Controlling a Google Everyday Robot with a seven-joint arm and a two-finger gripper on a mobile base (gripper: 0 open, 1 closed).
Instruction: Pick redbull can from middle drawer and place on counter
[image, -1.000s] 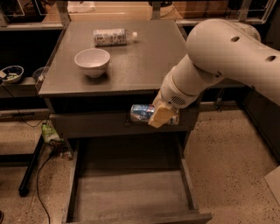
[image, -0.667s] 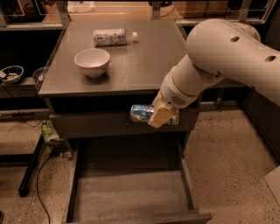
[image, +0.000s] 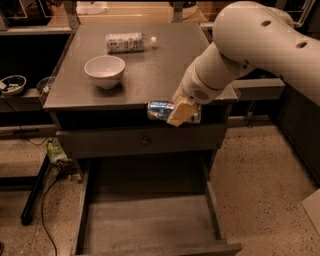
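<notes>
The redbull can (image: 159, 110), silver and blue, lies sideways in my gripper (image: 179, 113), which is shut on it. I hold it in the air just in front of the counter's front edge, about level with the top. The counter (image: 150, 75) is the grey cabinet top behind it. The middle drawer (image: 150, 220) stands pulled out below, with a bare bottom. My white arm comes in from the upper right.
A white bowl (image: 105, 71) sits on the counter's left part. A clear plastic bottle with a white cap (image: 127, 42) lies at the back. A shut drawer front with a small knob (image: 145, 141) is above the open drawer. Cables and a black stand are on the floor at left.
My gripper with the can has risen slightly, closer to the level of the counter's front edge.
</notes>
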